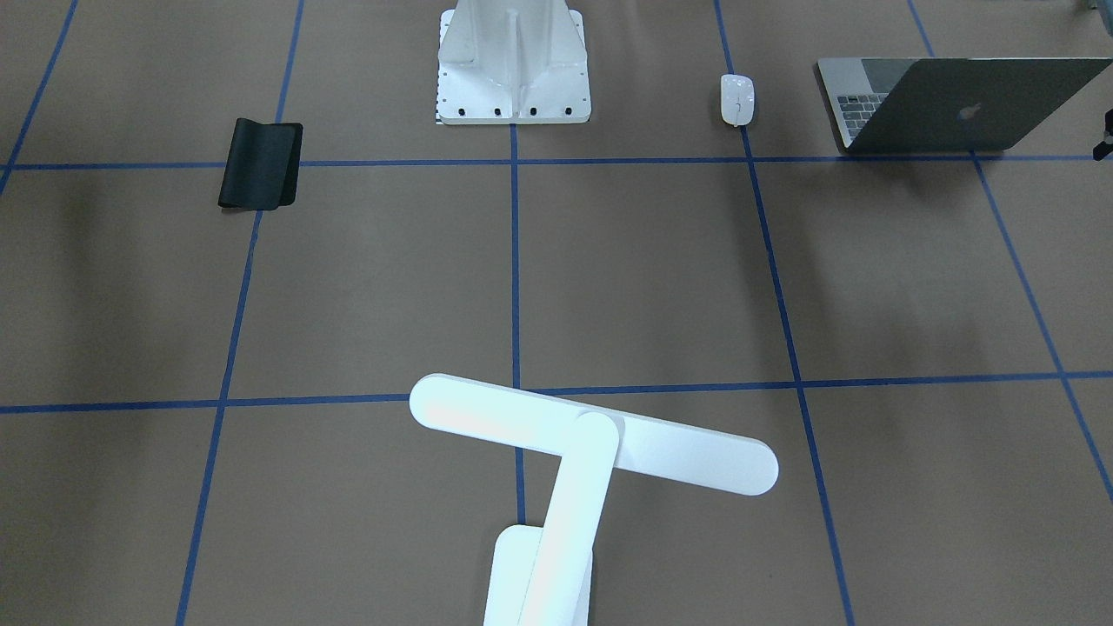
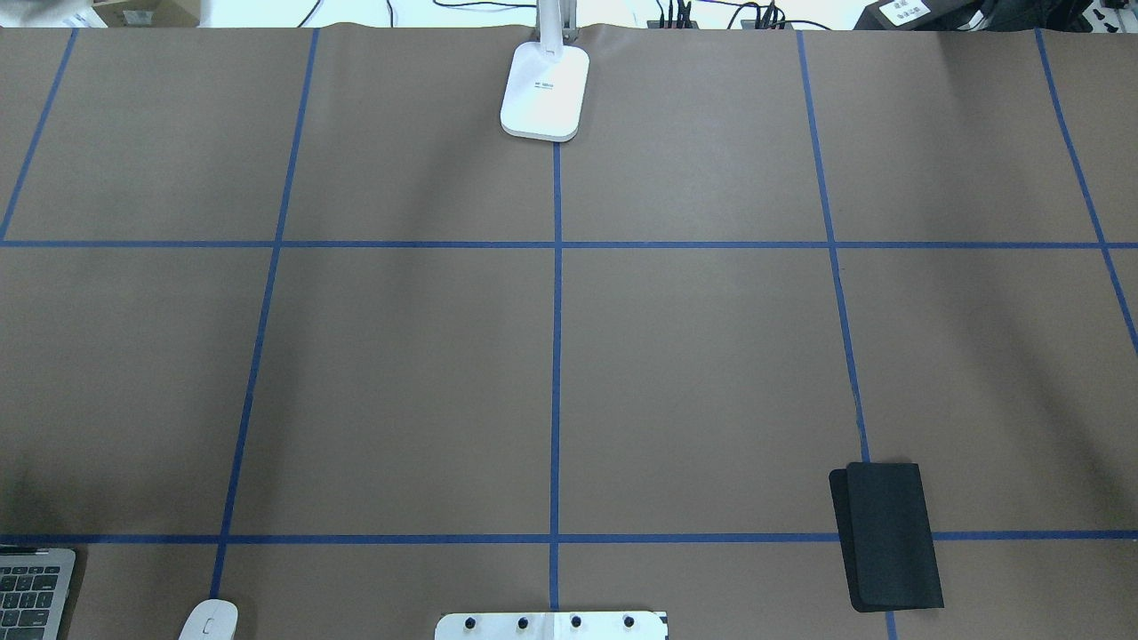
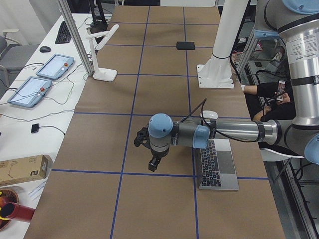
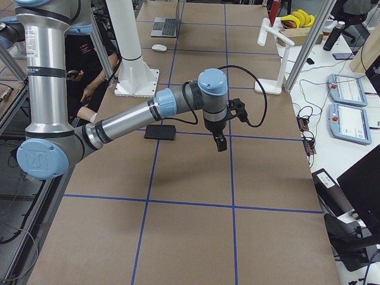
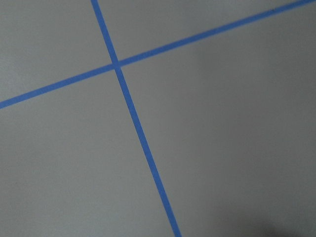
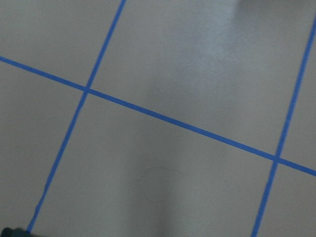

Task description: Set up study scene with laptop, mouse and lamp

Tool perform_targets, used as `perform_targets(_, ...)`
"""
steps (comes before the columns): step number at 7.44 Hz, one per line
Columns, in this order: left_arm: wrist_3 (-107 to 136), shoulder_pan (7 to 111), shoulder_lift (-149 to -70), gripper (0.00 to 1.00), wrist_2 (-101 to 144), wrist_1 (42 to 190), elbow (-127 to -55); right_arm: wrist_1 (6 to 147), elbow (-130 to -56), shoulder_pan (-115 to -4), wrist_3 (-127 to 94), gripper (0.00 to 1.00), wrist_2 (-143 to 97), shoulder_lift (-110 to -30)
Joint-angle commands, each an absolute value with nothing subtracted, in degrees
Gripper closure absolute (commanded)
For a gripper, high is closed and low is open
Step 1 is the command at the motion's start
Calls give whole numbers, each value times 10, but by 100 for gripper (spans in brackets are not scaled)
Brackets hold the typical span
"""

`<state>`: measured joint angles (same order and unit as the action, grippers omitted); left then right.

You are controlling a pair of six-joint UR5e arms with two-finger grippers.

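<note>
The grey laptop (image 1: 965, 109) stands open near the robot's left end, logo side facing the front camera; its keyboard (image 3: 217, 164) shows in the left side view. The white mouse (image 1: 736, 98) lies beside it on the table. The white lamp (image 1: 591, 443) stands at the far edge, base (image 2: 544, 92) on the centre line. My left gripper (image 3: 154, 163) hangs over bare table just beyond the laptop. My right gripper (image 4: 220, 142) hovers past the black mat (image 4: 160, 132). Neither holds anything I can see; both are open.
A folded black mat (image 2: 889, 536) lies on the robot's right side. The white ribbed pedestal (image 1: 513, 65) stands at the robot's edge. Blue tape lines (image 2: 556, 356) grid the brown table. Tablets (image 3: 42, 74) and cables sit on the side bench. A person's hand (image 3: 256, 90) shows behind the pedestal.
</note>
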<state>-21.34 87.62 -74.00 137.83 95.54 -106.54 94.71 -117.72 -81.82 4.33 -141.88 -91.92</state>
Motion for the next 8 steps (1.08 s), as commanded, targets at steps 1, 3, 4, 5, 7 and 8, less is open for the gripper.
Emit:
perform_targets(1,-287,899,-663,0,1398,954,-1126,925,-1184,-768,20,0,-1422,-929)
perform_targets(3,-327,904,-601,0,1399,954,-1176,875,-1184,-714,-59,0,-1392,-931)
perform_targets(4,-350,905,-584,0,1401,954,-1180,868,-1184,-688,-74,0,-1384,-930)
perform_targets(5,-350,906,-584,0,1418,953,-1182,861,-1184,-679,-77,0,-1383,-931)
perform_targets(7,-351,908,-583,0,1486,911,-1187,860,-1184,-679,-77,0,-1383,-933)
perform_targets(8,-351,908,-570,0,1498,908,-1190,860,-1184,-678,-77,0,-1383,-933)
